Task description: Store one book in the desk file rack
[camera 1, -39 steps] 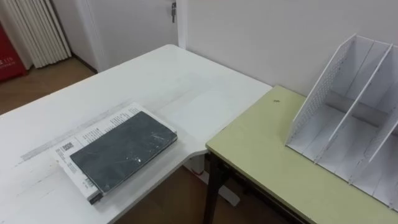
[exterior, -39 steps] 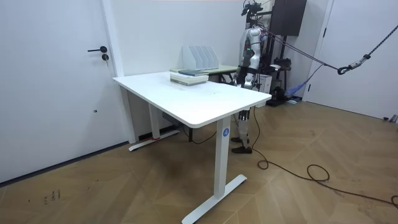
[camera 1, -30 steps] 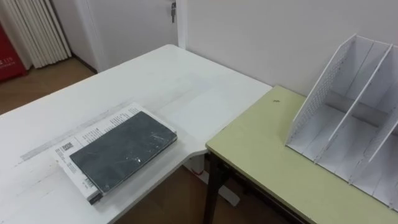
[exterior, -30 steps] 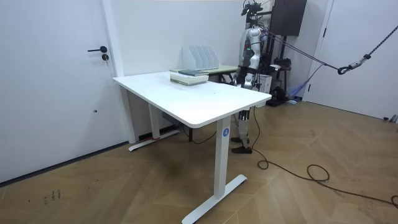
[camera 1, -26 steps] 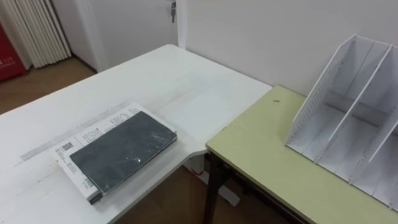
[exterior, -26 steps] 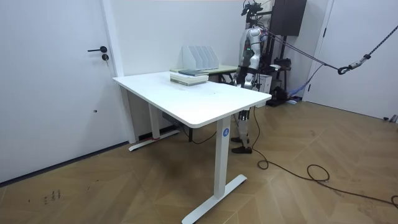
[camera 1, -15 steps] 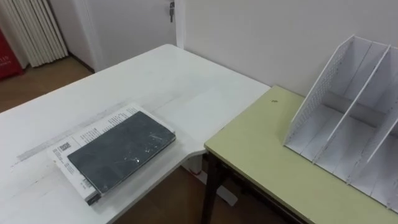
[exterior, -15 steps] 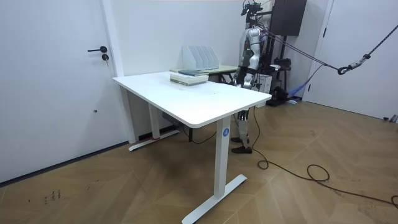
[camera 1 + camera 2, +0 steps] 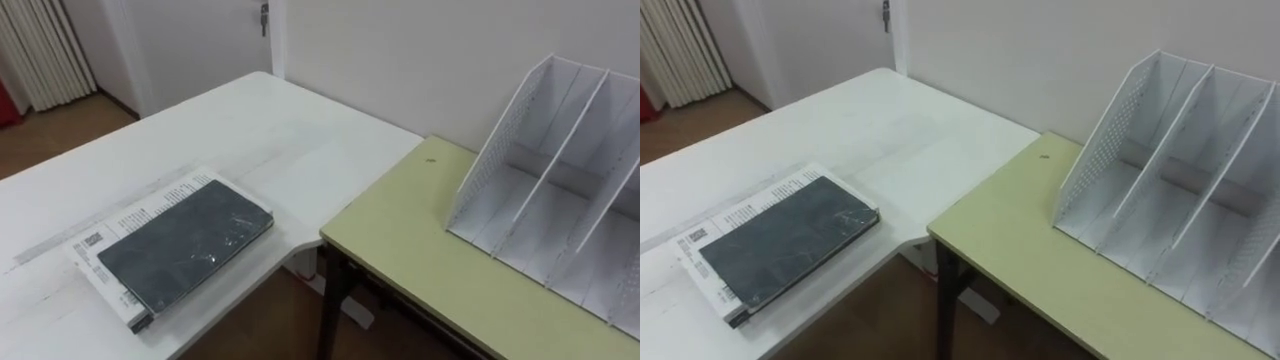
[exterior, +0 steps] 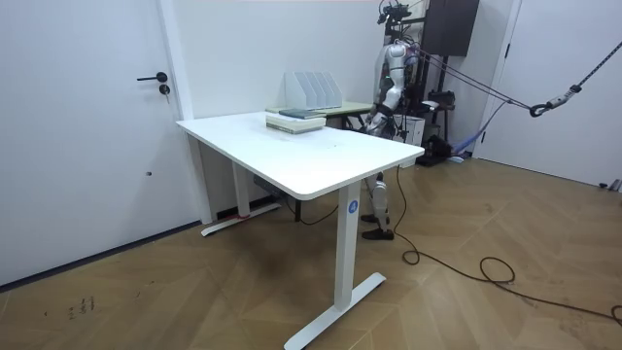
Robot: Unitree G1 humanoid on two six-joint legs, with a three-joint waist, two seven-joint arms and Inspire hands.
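Observation:
A dark grey book (image 9: 185, 250) lies flat on a white printed book on the white table (image 9: 230, 140), close to its near corner; in the right eye view the dark grey book (image 9: 780, 243) sits at the lower left. The white file rack (image 9: 560, 180) stands upright on the green desk (image 9: 410, 250) to the right, its slots holding nothing. In the room view the robot stands behind both tables, facing the file rack (image 10: 313, 90). Its left hand (image 10: 373, 121) hangs by the white table's far corner, too small to read.
The white table and the green desk (image 9: 1030, 240) stand edge to edge. A wall runs behind both, with a door (image 9: 262, 15) at the back left. In the room view, a dark stand (image 10: 449, 29) rises behind the robot.
The eye view has shifted a little to the right, which is the camera's own move. The books and rack lie as before. In the room view the robot's near arm has swung slightly forward.

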